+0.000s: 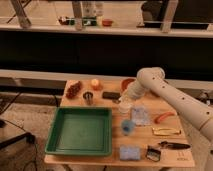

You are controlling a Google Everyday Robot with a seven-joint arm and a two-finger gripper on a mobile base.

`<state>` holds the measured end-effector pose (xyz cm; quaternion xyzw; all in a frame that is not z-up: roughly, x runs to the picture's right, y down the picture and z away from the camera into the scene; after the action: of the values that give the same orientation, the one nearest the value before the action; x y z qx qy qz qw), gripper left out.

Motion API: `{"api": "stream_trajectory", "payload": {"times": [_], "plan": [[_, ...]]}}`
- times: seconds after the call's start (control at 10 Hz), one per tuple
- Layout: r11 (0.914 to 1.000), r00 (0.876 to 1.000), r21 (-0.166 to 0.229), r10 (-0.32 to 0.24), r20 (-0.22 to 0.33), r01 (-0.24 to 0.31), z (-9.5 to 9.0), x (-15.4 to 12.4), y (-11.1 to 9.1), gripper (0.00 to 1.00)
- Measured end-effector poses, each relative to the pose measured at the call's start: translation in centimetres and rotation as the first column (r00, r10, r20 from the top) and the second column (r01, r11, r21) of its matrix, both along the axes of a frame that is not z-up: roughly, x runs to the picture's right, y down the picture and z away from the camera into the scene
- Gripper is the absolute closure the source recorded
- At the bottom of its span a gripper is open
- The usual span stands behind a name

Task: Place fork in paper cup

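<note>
Camera view is showing me the arm (pixel 170 97) reaching in from the right edge of the frame and bending down toward the centre of the table (pixel 165 150), with the claw (pixel 125 98) hanging right over the paper cup (pixel 125 106) at mid-frame. I am not making out whether the claw is apart or together, and I am not seeing the fork itself; I am guessing it is somewhere at the claw, over or inside the cup, but I cannot tell.

What I am worrying about is the cup. It is light and standing free, so a fork going in at a slant, or the claw brushing the rim, is likely to tip it toward the small blue cup (pixel 128 127) just below it or the green tray (pixel 80 131) at lower left. A long metal fork leaning on one side could topple it as well. The dark metal cup (pixel 88 97) and the black block (pixel 110 95) are sitting close to the left, so any sideways drift risks knocking them.
</note>
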<state>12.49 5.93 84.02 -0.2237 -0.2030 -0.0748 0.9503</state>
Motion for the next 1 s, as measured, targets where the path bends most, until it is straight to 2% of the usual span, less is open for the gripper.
{"api": "stream_trajectory", "payload": {"times": [0.4, 1.0], "plan": [[0.9999, 1.000, -0.006, -0.011, 0.009, 0.011, -0.4, -0.4, 0.4, 0.85], [0.9987, 0.999, -0.034, -0.039, 0.023, 0.039, 0.1, -1.7, 1.8, 0.85]]}}
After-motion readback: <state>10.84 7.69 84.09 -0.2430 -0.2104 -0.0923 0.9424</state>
